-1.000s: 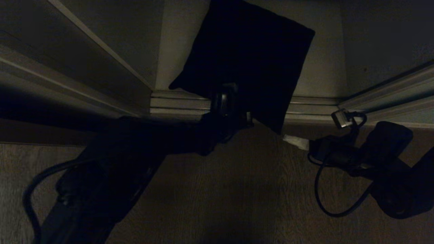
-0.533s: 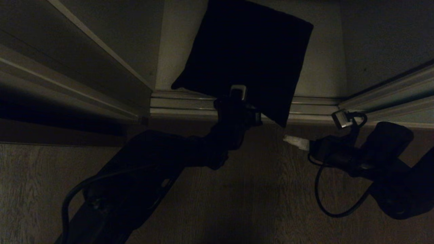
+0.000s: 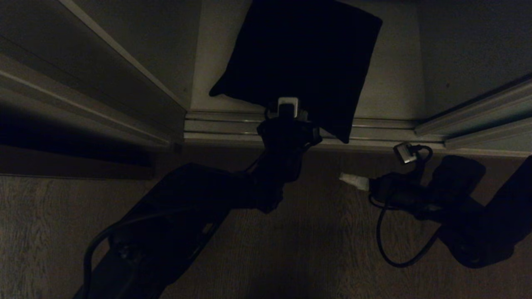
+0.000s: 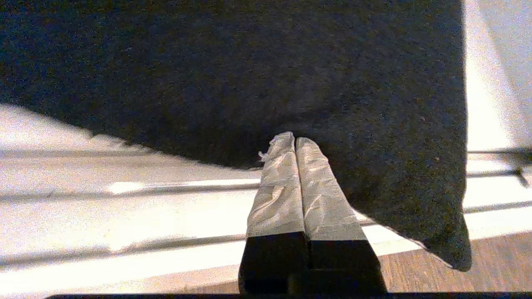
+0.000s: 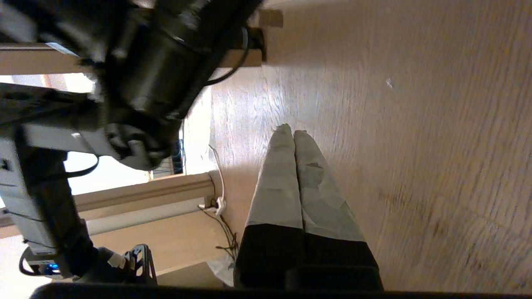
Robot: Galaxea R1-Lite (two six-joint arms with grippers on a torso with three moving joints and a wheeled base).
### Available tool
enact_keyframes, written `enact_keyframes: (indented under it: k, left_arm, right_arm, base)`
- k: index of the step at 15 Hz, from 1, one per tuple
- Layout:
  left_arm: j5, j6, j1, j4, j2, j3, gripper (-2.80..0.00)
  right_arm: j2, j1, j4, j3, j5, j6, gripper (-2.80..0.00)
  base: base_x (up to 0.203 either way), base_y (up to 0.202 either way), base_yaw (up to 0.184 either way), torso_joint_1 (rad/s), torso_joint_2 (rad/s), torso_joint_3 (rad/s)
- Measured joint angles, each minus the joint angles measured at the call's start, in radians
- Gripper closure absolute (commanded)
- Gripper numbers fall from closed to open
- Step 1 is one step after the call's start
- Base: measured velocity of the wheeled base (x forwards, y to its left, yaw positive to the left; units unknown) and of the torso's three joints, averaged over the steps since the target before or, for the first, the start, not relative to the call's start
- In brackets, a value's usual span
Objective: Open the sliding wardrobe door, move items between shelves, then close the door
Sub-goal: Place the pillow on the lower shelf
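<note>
So the left gripper [image 4: 294, 141], fingers pressed together and holding nothing, has swung round to nose the near edge of the black fabric cushion [image 3: 299, 58], looks like it's nudging rather than grabbing it.

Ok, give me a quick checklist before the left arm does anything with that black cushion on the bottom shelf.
1. Wardrobe open in front of the black cushion: ok.
2. Left gripper at the cushion's near edge: ok.
3. Left gripper open for a grasp: not ok, shut.
4. Cloth caught between its fingers: cannot tell; the tips meet against the fabric.
5. Cushion fully on the shelf: not ok, a corner overhangs the door tracks.
6. Right gripper out of the way: ok, shut, off to the right above the wooden floor.
</note>
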Motion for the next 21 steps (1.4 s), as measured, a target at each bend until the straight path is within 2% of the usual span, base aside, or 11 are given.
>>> enact_keyframes:
  k: [2, 4, 6, 10, 12, 14, 16, 18, 21]
  left_arm:
    - [0.021, -0.017, -0.012, -0.015, -0.029, 0.07, 0.0]
    - [0.014, -0.055, -0.042, -0.014, -0.084, 0.185, 0.0]
    - [0.005, -0.076, -0.077, -0.018, -0.132, 0.25, 0.0]
    - [-0.002, -0.079, -0.084, 0.032, -0.291, 0.392, 0.0]
    - [-0.014, -0.079, -0.065, 0.086, -0.414, 0.524, 0.0]
    - [-0.037, -0.086, -0.012, 0.151, -0.553, 0.678, 0.0]
    - [-0.06, -0.131, 0.082, 0.24, -0.69, 0.813, 0.0]
    - [-0.07, -0.207, 0.201, 0.345, -0.775, 0.866, 0.0]
    - [-0.088, -0.356, 0.338, 0.456, -0.831, 0.881, 0.0]
  right_arm:
    - [0.015, 0.007, -0.004, 0.001, -0.001, -0.001, 0.0]
    - [0.018, 0.007, -0.011, 0.003, -0.001, -0.004, 0.0]
    - [0.022, 0.007, -0.014, 0.008, -0.001, -0.006, 0.0]
    - [0.019, 0.027, 0.012, 0.01, 0.004, -0.01, 0.0]
    - [0.005, 0.044, 0.074, -0.025, 0.003, -0.018, 0.0]
    - [-0.012, 0.05, 0.2, -0.086, -0.002, -0.052, 0.0]
    - [-0.019, 0.05, 0.369, -0.158, -0.041, -0.104, 0.0]
    - [-0.026, 0.058, 0.519, -0.217, -0.089, -0.152, 0.0]
    - [-0.04, 0.088, 0.661, -0.278, -0.106, -0.165, 0.0]
  base:
    - [0.0, 0.0, 0.0, 0.0, 0.0, 0.0]
    - [0.0, 0.0, 0.0, 0.0, 0.0, 0.0]
    - [0.0, 0.0, 0.0, 0.0, 0.0, 0.0]
    - [0.0, 0.0, 0.0, 0.0, 0.0, 0.0]
    - [0.0, 0.0, 0.0, 0.0, 0.0, 0.0]
    - [0.0, 0.0, 0.0, 0.0, 0.0, 0.0]
    - [0.0, 0.0, 0.0, 0.0, 0.0, 0.0]
    - [0.0, 0.0, 0.0, 0.0, 0.0, 0.0]
    - [0.0, 0.0, 0.0, 0.0, 0.0, 0.0]
